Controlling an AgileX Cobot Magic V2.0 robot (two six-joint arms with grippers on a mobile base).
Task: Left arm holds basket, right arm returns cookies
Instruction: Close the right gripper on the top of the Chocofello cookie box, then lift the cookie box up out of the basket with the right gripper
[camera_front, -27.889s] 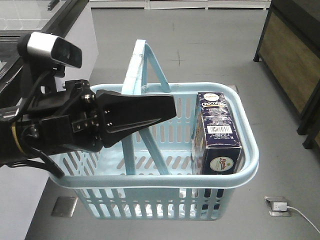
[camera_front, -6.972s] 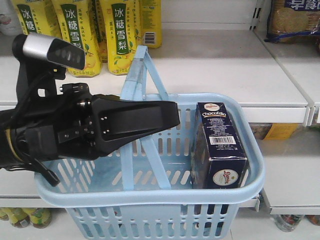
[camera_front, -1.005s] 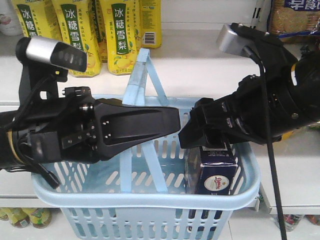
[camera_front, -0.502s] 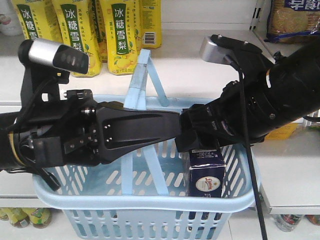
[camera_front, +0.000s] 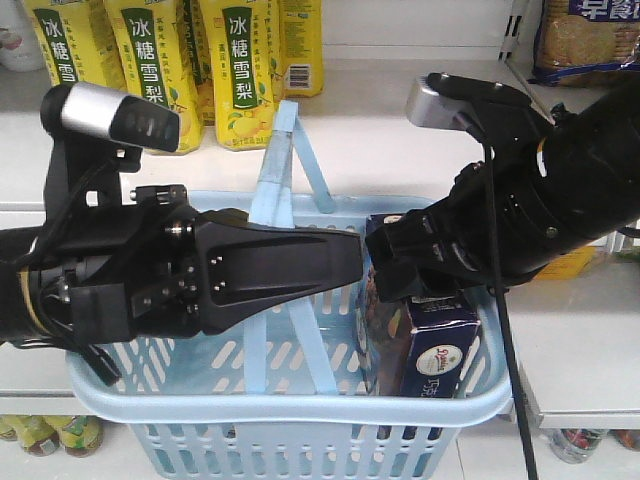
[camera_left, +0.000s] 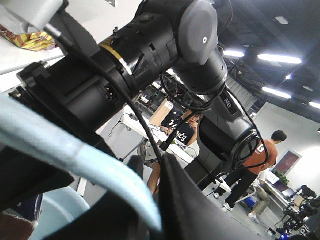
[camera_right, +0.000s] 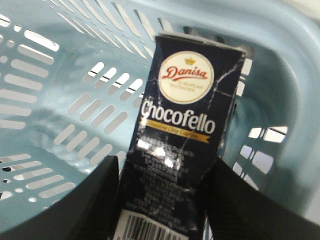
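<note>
Basket (camera_front: 300, 405): light blue, slotted sides, nearest the front camera, hung before the shelf; handles swung upright.
Left hand (camera_front: 345, 265): black, broad flat jaws reaching across the basket at the raised handle (camera_front: 285, 160); whether closed on it could not be told, though the wrist view showed a blue bar (camera_left: 75, 165) lying right against the black jaws.
Cookies (camera_front: 425, 345): dark navy Chocofello box (camera_right: 177, 145), inside the basket's right half, tilted, lower end still below the rim.
Right hand (camera_front: 400, 285): closed on the box, one black jaw pressed to each long side in the wrist view.
Shelf (camera_front: 420, 150): white, behind the basket, carrying yellow drink cartons (camera_front: 245, 65) at far left.
</note>
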